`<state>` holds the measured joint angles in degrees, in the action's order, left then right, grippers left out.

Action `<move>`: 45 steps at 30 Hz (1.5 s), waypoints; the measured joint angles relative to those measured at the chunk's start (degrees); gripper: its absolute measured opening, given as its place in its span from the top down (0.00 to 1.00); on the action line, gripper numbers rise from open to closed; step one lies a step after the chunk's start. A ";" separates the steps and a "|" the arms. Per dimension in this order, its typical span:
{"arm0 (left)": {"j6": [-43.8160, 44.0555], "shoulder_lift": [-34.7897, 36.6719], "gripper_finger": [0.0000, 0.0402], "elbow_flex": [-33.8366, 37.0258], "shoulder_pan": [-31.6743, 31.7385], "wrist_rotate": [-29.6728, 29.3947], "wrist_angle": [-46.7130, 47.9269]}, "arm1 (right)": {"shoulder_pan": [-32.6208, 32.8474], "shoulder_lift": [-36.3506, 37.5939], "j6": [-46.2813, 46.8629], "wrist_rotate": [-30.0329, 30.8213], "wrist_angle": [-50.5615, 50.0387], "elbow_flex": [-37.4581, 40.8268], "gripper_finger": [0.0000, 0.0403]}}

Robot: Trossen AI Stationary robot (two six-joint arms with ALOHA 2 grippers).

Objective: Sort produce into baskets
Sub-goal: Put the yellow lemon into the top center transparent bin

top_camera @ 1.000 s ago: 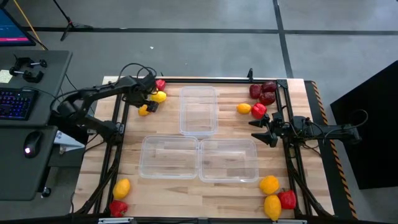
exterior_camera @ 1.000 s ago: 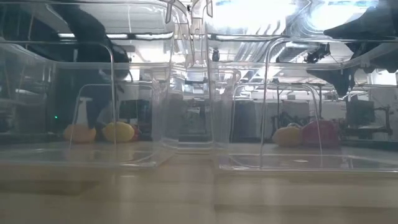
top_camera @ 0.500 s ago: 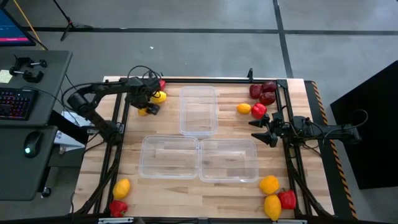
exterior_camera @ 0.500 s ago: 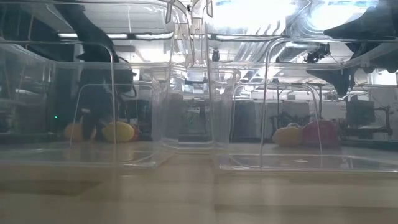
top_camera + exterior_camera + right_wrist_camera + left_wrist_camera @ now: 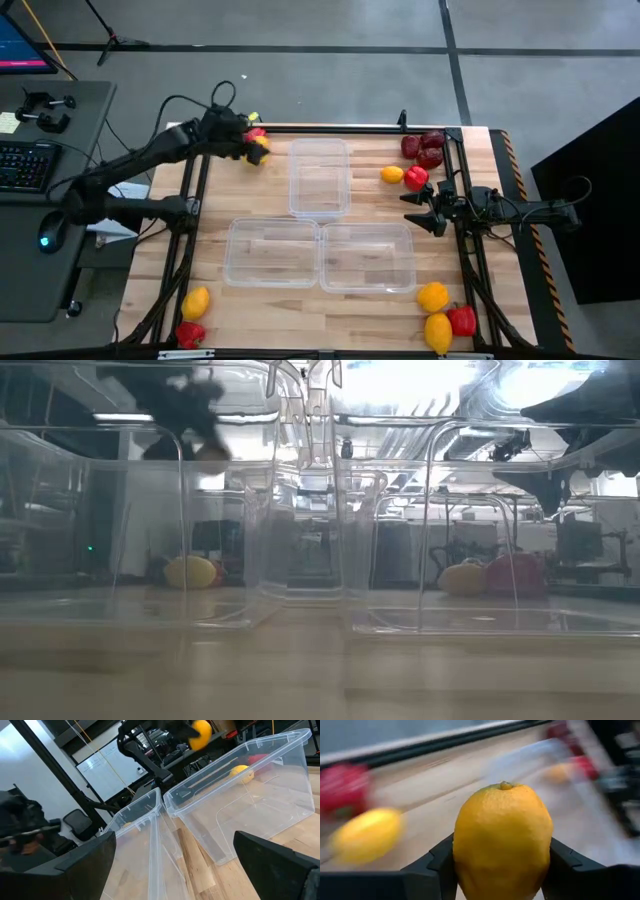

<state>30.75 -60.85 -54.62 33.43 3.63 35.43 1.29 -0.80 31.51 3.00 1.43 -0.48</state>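
Observation:
My left gripper [image 5: 248, 146] is at the far left of the table, shut on an orange that hangs high above the table in the low view [image 5: 212, 452]. A lemon [image 5: 190, 572] and a red pepper [image 5: 257, 133] rest on the table below it. Three clear tubs stand mid-table: one at the far side [image 5: 320, 205], one at the near left [image 5: 272, 280], one at the near right [image 5: 367, 285]. My right gripper [image 5: 407, 208] is open and empty just right of the tubs. My left gripper pinches the orange between its two fingers [image 5: 440, 865], which sit on opposite sides of its lower body [image 5: 465, 870]. The orange's nub end [image 5: 506, 785] points away from the wrist. The orange is lifted clear of the table.
An orange fruit [image 5: 392, 175], a red pepper [image 5: 416, 178] and dark maroon fruits [image 5: 427, 148] lie at the far right. An orange [image 5: 432, 296], a lemon [image 5: 438, 332] and a red pepper [image 5: 462, 320] lie near right. A yellow piece [image 5: 196, 302] and a red pepper [image 5: 190, 334] lie near left.
My left gripper has risen and gone a little toward the table's far edge, taking an orange with it. That orange was on the table and now hangs clear above it. The lemon has stayed in place.

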 joint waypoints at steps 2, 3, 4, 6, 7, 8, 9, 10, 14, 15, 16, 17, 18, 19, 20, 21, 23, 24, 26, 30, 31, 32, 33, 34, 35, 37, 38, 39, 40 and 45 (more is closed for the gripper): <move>0.51 -0.46 0.54 -1.06 -4.95 -2.26 -3.48 | 0.00 0.00 0.00 0.00 0.00 -0.01 0.03; 0.46 -1.14 0.54 -1.39 -7.21 -3.29 -5.58 | 0.01 0.00 0.00 -0.01 0.00 0.00 0.03; 0.34 -2.07 0.54 -1.64 -9.36 -3.96 -7.88 | 0.00 0.01 0.00 -0.01 0.00 -0.01 0.03; -0.01 -4.69 0.54 -1.74 -12.70 -4.58 -13.52 | -0.01 0.02 0.00 0.00 0.00 -0.01 0.03; -0.75 -6.27 0.53 -1.74 -13.92 -4.63 -16.39 | 0.01 0.02 0.00 -0.02 0.00 0.01 0.03; -1.83 -8.04 0.53 -1.74 -14.88 -4.55 -19.04 | 0.00 0.01 0.00 -0.01 0.00 -0.01 0.03; -3.03 -9.75 0.53 -1.74 -15.62 -4.27 -21.24 | -0.01 0.00 0.00 0.00 0.00 0.01 0.03; -4.13 -11.49 0.53 -1.74 -16.03 -3.84 -23.15 | -0.01 0.02 0.00 0.00 -0.02 0.01 0.03; -3.19 -16.83 0.50 -1.74 -16.46 -1.24 -29.12 | 0.01 0.02 0.00 0.00 -0.01 0.00 0.03; -2.12 -17.70 0.49 -1.74 -16.68 -0.94 -30.02 | 0.00 0.02 0.00 0.00 0.00 -0.01 0.03; -1.88 -18.52 0.48 -1.74 -16.78 -0.39 -31.01 | -0.01 0.02 0.00 -0.01 0.00 -0.01 0.03; -2.66 -19.15 0.48 -1.74 -16.78 0.74 -31.81 | -0.01 0.02 0.00 0.00 0.00 -0.01 0.03; -3.35 -19.75 0.47 -1.74 -16.78 1.03 -32.48 | 0.01 0.01 0.00 0.00 -0.01 0.00 0.03; -3.59 -20.23 0.47 -1.74 -16.78 1.02 -33.20 | 0.01 0.02 0.00 0.00 0.00 -0.01 0.03; -3.58 -20.59 0.46 -1.74 -16.78 1.01 -33.87 | -0.01 0.02 0.00 0.00 0.00 0.01 0.03; -3.52 -20.89 0.46 -1.74 -16.78 1.03 -34.62 | 0.00 0.02 0.00 -0.01 0.00 -0.01 0.03; -3.57 -21.11 0.46 -1.74 -16.76 1.01 -36.37 | 0.01 0.02 0.00 -0.02 0.00 -0.01 0.03; -3.62 -21.18 0.45 -1.74 -16.58 1.03 -37.33 | 0.00 0.02 0.00 0.00 0.00 -0.01 0.03; -4.40 -21.57 0.45 -1.74 -16.52 1.38 -40.35 | 0.00 0.02 0.00 -0.01 0.00 -0.01 0.03; -7.45 -21.71 0.44 -1.74 -16.48 2.77 -43.76 | 0.01 0.02 0.00 0.00 0.00 0.01 0.03; -7.68 -21.68 0.43 -1.74 -16.48 2.86 -44.07 | 0.01 0.02 0.00 -0.02 -0.02 -0.01 0.03; -7.86 -21.67 0.41 -1.74 -16.49 2.90 -44.13 | 0.01 0.02 0.00 0.00 0.00 -0.01 0.03; -8.05 -21.70 0.39 -1.74 -16.50 2.90 -43.97 | -0.01 0.02 0.00 0.00 0.00 -0.01 0.03; -8.38 -21.72 0.36 -1.74 -16.50 2.89 -43.79 | -0.01 0.02 0.00 -0.02 0.00 0.00 0.03; -8.40 -21.72 0.33 -1.74 -16.50 2.89 -43.77 | -0.01 0.02 0.00 0.00 0.00 -0.01 0.03; -8.40 -21.70 0.25 -1.74 -16.50 2.89 -43.94 | 0.01 0.02 0.00 -0.01 0.00 -0.01 0.03; -8.38 -21.69 0.22 -1.74 -16.48 2.96 -43.97 | -0.01 0.02 0.00 0.00 0.00 -0.01 0.03; -8.30 -21.69 0.19 -1.74 -16.48 3.16 -43.95 | 0.01 0.02 0.00 -0.02 0.00 -0.01 0.03; -7.90 -21.69 0.16 -1.77 -16.46 3.21 -43.94 | 0.01 0.02 0.00 0.00 0.00 0.01 0.03; -6.87 -21.42 0.12 -6.61 -15.01 3.37 -41.95 | 0.01 0.02 -1.23 0.69 0.01 -0.01 0.03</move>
<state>23.88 -82.27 -61.22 18.42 7.01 -6.52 1.29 -0.78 30.28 3.70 1.44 -0.49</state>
